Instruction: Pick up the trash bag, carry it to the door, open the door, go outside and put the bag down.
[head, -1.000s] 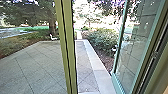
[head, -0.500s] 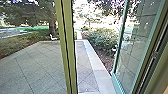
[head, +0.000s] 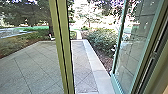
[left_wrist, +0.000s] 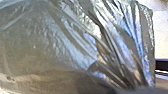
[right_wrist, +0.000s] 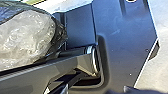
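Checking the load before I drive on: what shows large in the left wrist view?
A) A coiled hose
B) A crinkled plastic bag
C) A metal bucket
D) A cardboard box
B: the trash bag shows there, its thin, shiny plastic drawn into long folds.

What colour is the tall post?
The post is yellowish green with a dark lengthwise line, clearest in the head view.
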